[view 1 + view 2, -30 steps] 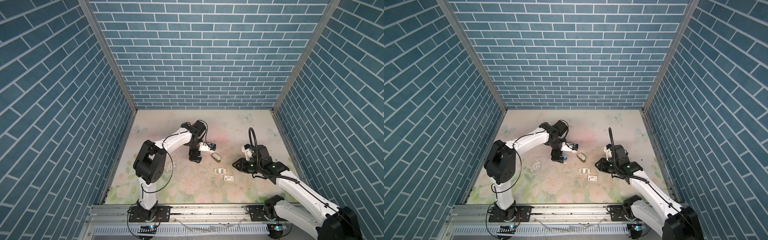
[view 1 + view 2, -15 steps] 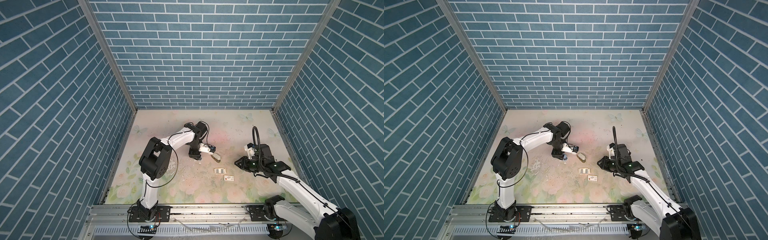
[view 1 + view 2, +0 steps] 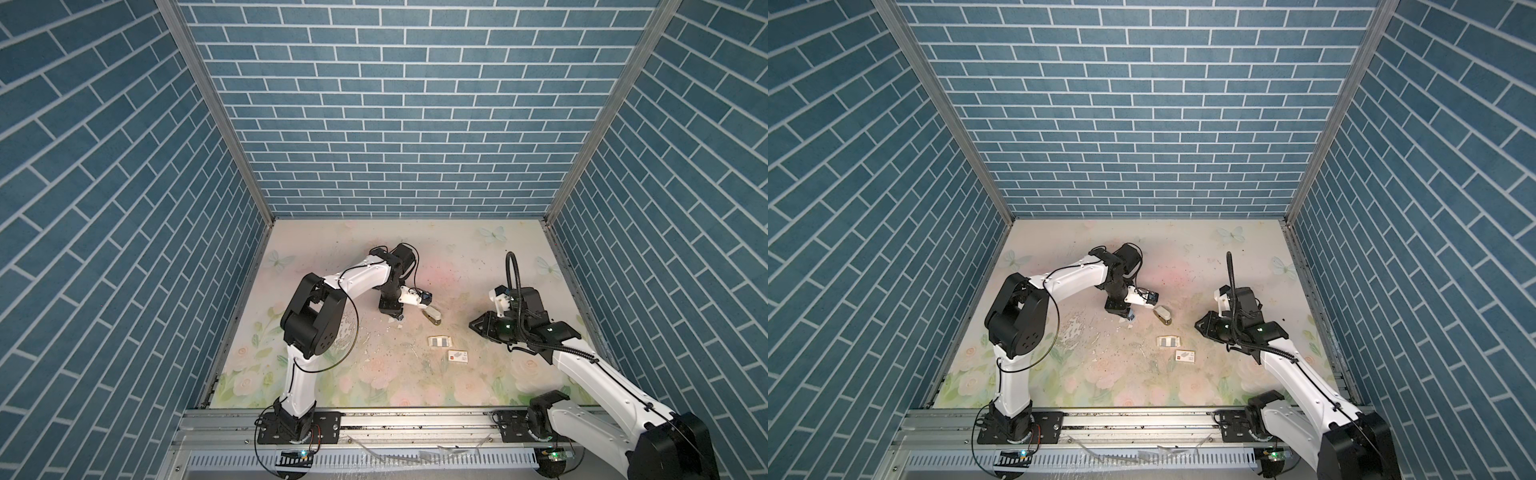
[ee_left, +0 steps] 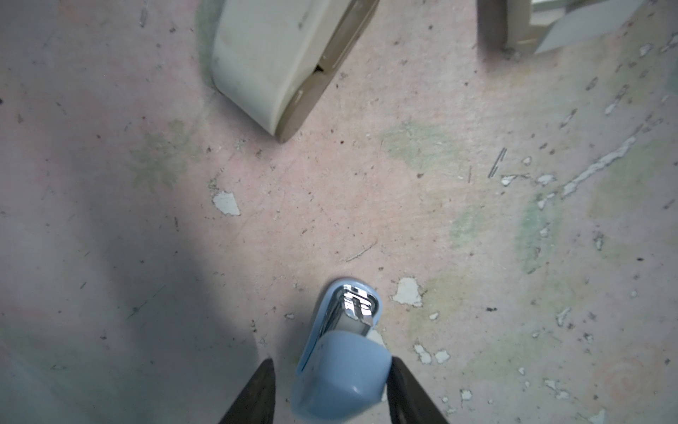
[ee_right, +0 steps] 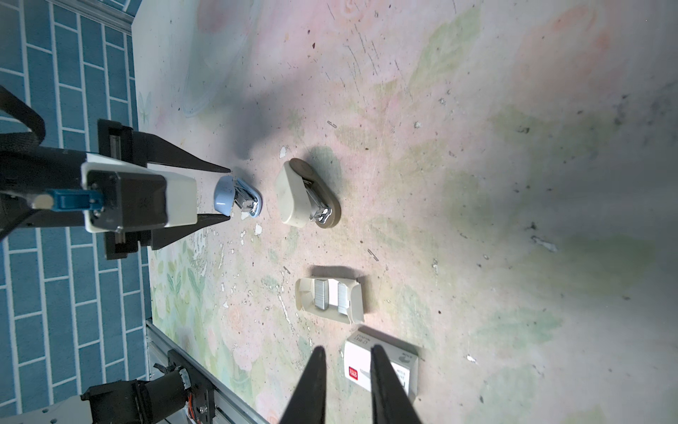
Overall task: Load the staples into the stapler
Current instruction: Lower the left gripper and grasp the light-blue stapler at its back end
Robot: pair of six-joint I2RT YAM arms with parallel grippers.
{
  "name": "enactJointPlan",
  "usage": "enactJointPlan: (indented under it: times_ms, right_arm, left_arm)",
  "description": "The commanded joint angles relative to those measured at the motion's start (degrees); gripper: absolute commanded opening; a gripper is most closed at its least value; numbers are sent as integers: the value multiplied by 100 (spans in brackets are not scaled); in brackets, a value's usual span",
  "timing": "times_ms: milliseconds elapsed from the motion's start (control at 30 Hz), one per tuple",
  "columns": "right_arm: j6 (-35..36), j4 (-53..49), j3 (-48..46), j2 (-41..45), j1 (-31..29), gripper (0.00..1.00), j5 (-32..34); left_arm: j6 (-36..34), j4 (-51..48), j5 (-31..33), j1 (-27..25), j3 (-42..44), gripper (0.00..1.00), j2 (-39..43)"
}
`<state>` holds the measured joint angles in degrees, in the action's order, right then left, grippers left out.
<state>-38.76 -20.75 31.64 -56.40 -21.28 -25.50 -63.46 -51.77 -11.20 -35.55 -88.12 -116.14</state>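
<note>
Two left fingers [image 4: 257,396] point straight down at the bench [image 3: 374,374] and flank one end of the blue stapler [image 4: 341,374]. One lies against its side and a sliver of bench shows beside the other, so I cannot tell whether they pinch it. Above them the wrist folds sharply under a forearm that reaches toward mid-bench from a raised elbow over the front-left base. The cream stapler [image 5: 304,198] lies near the blue one, not touching it. The staples [image 5: 321,293], two grey strips, sit in the tray [image 5: 330,299] in front of the cream stapler, with a white box [image 5: 385,367] just beside the tray. The right fingers [image 5: 312,389] stand slightly apart, pinching nothing. They are held at a slant above the bench and aimed toward the tray and box. That arm stretches low from the front-right base.
</note>
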Motion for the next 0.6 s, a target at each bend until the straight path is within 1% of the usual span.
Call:
enactJointPlan:
  times_ms: [0,267,433,500,567]
  right_arm:
    - [-106,96,17,-44,27,23,-87]
    - [-114,150,18,-104,36,22,-113]
    - [-113,174,18,-108,42,22,-121]
    - [-114,181,18,-110,45,22,-122]
    - [-114,182,9,-117,45,21,-122]
  left_arm:
    - [11,-184,-92,-37,75,49,-6]
    - [65,-189,-110,-101,93,48,-19]
    - [79,-179,-85,-112,115,42,-36]
    - [95,-159,-71,-110,136,37,-32]
    - [104,-132,-54,-116,150,37,-32]
